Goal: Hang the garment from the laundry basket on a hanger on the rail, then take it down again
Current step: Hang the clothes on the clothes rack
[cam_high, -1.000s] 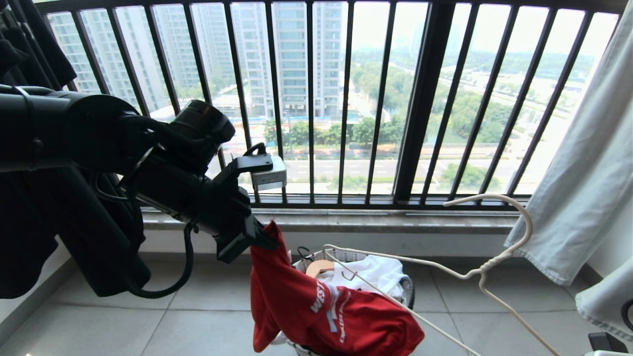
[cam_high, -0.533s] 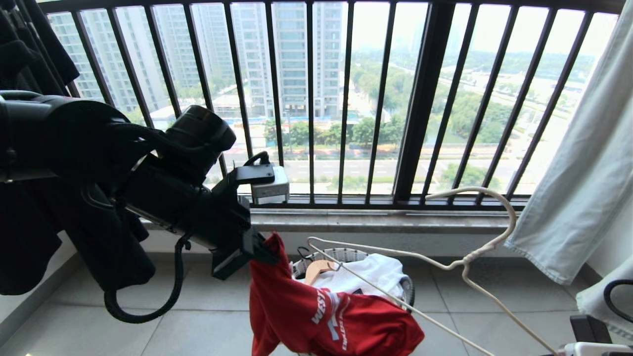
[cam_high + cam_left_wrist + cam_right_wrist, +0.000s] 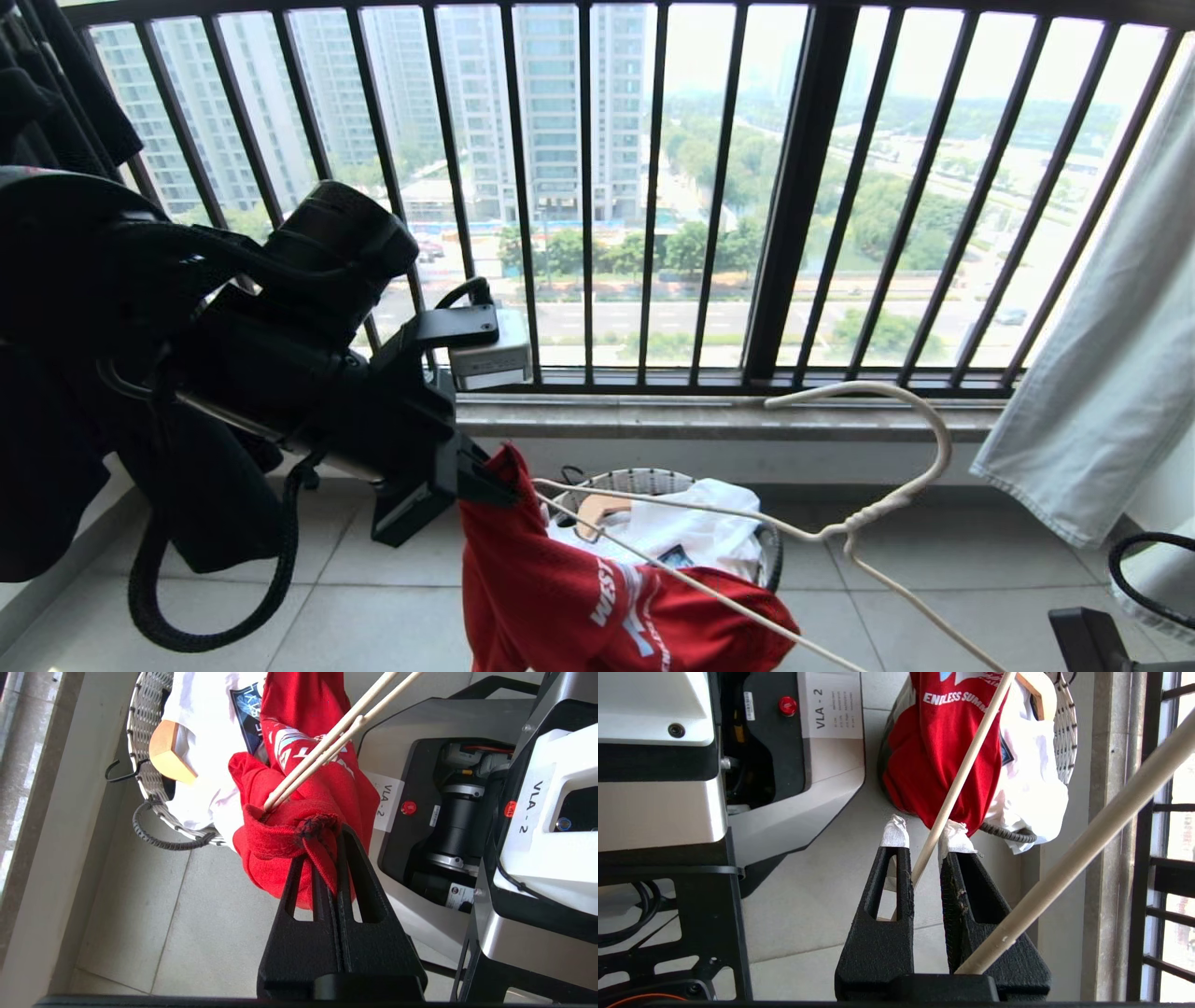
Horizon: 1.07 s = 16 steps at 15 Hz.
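We judge the garment (image 3: 560, 597), hanging limp above the laundry basket (image 3: 653, 482), soft and light: our left end effector (image 3: 327, 849) pinches its bunched edge, our right end effector (image 3: 922, 844) nips the hanger (image 3: 868, 509).

Bulky black left arm (image 3: 233, 327) trailing a braided black cable (image 3: 149, 597); black wedge-shaped pincer fingers (image 3: 878, 905), apparently white-taped at the tips; grey-and-white base (image 3: 528, 858) labelled "VLA-2".
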Motion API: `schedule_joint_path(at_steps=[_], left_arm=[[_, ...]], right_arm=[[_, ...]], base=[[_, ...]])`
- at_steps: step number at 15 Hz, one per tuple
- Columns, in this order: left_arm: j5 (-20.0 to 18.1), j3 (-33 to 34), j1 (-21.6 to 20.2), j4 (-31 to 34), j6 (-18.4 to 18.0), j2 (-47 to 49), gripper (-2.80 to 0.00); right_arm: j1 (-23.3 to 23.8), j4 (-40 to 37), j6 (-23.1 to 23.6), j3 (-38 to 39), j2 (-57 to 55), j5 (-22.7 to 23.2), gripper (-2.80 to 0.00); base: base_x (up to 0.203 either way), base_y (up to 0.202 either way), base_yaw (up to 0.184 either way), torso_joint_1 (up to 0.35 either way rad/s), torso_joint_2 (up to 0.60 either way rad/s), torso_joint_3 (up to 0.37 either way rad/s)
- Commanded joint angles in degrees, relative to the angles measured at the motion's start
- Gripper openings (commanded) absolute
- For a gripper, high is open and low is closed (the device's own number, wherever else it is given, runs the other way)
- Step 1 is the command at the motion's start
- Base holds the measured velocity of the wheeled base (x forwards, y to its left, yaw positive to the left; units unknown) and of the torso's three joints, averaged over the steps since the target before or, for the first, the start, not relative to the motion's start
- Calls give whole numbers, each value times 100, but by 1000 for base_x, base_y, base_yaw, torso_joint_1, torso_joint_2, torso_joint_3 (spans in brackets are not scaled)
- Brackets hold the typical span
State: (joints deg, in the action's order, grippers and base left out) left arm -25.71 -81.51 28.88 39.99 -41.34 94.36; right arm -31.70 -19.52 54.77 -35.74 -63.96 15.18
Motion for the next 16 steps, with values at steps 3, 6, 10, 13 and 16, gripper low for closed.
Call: schedule_joint_path(at_steps=[3, 6, 10, 13, 16], left_arm=[[-13, 115, 21, 18, -15, -146, -280], [57, 126, 12, 1, 21, -101, -280], [110, 24, 4, -221, 311, 30, -280], [110, 3, 4, -377, 478, 19, -280], [92, 21, 21, -377, 500, -28, -280]], right_arm=[[-242, -27, 40, 77, 161, 12, -280], [-378, -63, 42, 239, 469, 8, -280], [-372, -61, 33, 475, 713, -22, -280], [-346, -52, 16, 489, 692, -181, -280], [-340, 71, 7, 394, 466, -227, -280]], base=[[0, 0, 0, 0, 0, 0], [0, 0, 0, 0, 0, 0], [0, 0, 0, 0, 0, 0], [0, 0, 0, 0, 0, 0], [0, 0, 0, 0, 0, 0]])
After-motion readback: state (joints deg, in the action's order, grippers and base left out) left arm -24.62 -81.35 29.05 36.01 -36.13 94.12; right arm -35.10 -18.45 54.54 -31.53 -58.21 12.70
